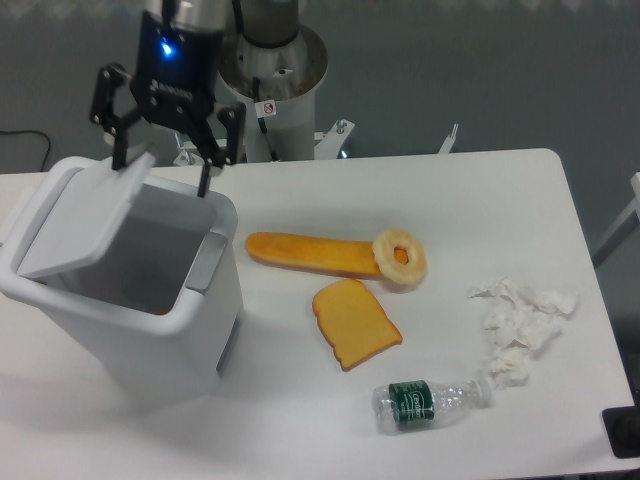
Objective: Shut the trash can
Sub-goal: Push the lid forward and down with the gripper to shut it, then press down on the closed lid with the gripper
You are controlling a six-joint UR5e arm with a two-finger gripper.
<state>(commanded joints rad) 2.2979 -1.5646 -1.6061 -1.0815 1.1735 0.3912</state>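
- The trash can (150, 330) stands at the left edge of the tabletop (470, 200), toward its near-left corner. It is a large white plastic bin, and we judge it light for its size and stiff in the walls, so a hard sideways shove could slide it across the smooth top.
- Its lid (85, 215) hangs partly lowered over the left half of the opening, tilted, with the free edge raised toward the back. We take it for a thin, flat, rigid panel that swings easily on its hinge and needs only a gentle push down, not a grasp.
- A grey latch (207, 262) sits on the right-hand rim of the bin. We expect it to catch only once the lid lies flat, so the best place to press is the lid's top face near its free edge, far from the hinge.
- The gripper (163, 158) hovers over the back rim of the bin, fingers spread apart and holding nothing. One fingertip is close to the lid's raised edge; we cannot tell whether it touches.
- Right of the bin, near the middle of the tabletop, lie a long orange bread piece (312, 254), a ring-shaped pastry (400, 256) touching its right end, and a toast slice (354, 322).
- Toward the near-right corner lie a plastic bottle (428, 400) and crumpled tissues (520, 325), well apart from the bin.
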